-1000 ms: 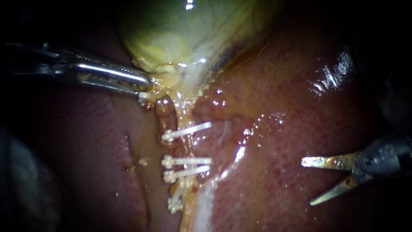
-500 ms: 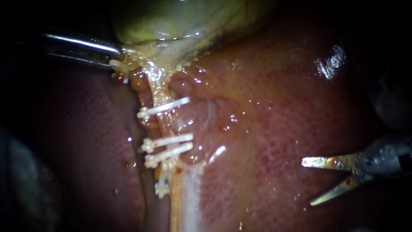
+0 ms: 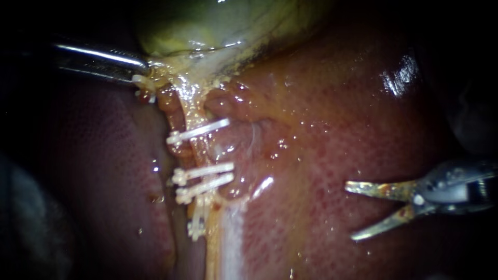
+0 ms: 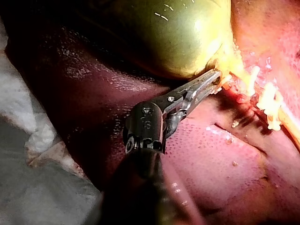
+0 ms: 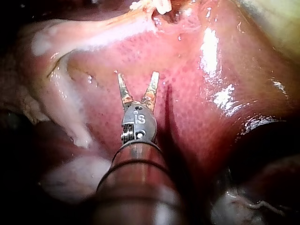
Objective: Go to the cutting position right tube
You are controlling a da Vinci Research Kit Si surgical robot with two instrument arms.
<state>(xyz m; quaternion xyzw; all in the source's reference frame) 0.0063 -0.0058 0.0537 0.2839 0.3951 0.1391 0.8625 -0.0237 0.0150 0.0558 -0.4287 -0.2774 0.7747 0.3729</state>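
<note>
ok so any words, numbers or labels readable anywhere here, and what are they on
On the liver, the gallbladder and the white clips: no text at all.
On the left instrument: small stamped marks on the head behind its jaws, too small to read.
On the right instrument: one small stamped mark behind its jaws, not clear enough to quote.

Stamped marks on left instrument (image 4: 214,78), right instrument (image 5: 137,78); no other txt.
</note>
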